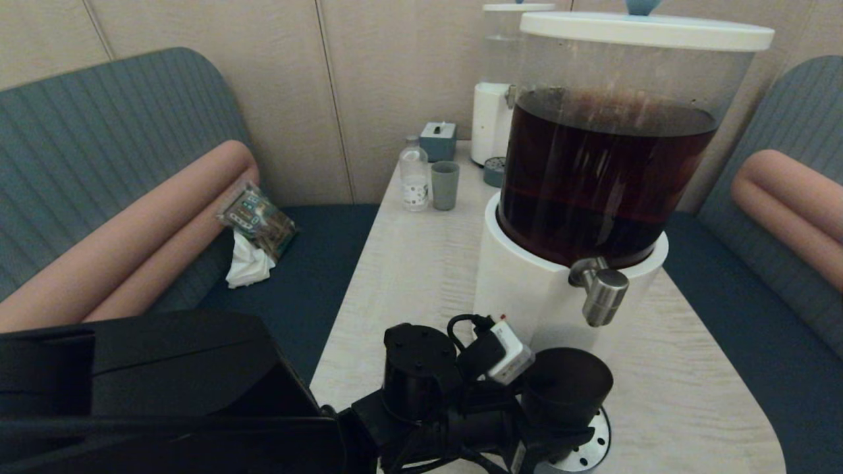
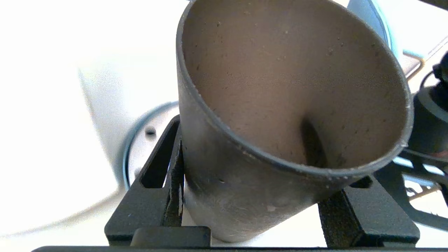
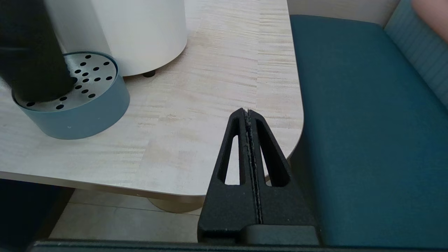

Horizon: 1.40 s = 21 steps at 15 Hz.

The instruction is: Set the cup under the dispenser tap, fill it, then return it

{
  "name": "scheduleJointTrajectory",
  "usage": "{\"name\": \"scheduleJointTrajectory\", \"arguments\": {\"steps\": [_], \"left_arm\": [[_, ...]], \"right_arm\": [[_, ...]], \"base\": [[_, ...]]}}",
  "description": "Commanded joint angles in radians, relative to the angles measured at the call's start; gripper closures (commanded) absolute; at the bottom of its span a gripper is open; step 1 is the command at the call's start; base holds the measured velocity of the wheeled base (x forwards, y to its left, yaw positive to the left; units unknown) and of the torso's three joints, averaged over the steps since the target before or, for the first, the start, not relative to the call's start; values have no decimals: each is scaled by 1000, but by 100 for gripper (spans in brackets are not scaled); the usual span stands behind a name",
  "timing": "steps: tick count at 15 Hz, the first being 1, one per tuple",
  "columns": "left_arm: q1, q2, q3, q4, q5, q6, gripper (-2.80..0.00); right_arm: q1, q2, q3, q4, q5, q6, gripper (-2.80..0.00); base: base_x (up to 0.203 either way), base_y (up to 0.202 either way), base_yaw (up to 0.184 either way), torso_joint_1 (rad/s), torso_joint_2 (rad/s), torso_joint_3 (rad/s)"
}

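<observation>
The dark smoky cup (image 1: 568, 387) sits between the fingers of my left gripper (image 1: 550, 431), which is shut on its lower wall. It stands upright over the blue drip tray (image 1: 596, 442), below and slightly left of the steel dispenser tap (image 1: 602, 294) on the white base (image 1: 520, 283) of the brown-liquid dispenser. In the left wrist view the cup (image 2: 280, 87) looks empty inside, gripped by my left gripper (image 2: 259, 185). The right wrist view shows the cup (image 3: 31, 52) on the tray (image 3: 87, 115). My right gripper (image 3: 247, 115) is shut and empty near the table's front right corner.
At the back of the table stand a clear-tank dispenser (image 1: 500, 99), a grey-green cup (image 1: 444, 185), a small bottle (image 1: 414, 174), a tissue box (image 1: 438, 140) and a second drip tray (image 1: 494, 172). Blue benches flank the table; a packet (image 1: 257, 220) lies on the left one.
</observation>
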Motion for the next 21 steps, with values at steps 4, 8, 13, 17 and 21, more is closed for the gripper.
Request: {"name": "scheduleJointTrajectory", "arguments": {"steps": [4,8,13,17,21], "left_arm": [[6,-155,149,-10,38,-2,0],[40,-298,273,-11,120,-38,0],[154,-461,390,-11,229,-92,0],[360,-482,401,-14,207,-98,0],[486,-307,313,-106,137,-98,0]], "right_arm": [[0,-2,0,0,0,0,0],[0,-2,0,0,0,0,0],[0,-2,0,0,0,0,0],[0,-2,0,0,0,0,0],[0,-2,0,0,0,0,0]], "base": [[0,0,0,0,0,0],[0,0,0,0,0,0],[0,0,0,0,0,0],[0,0,0,0,0,0],[0,0,0,0,0,0]]}}
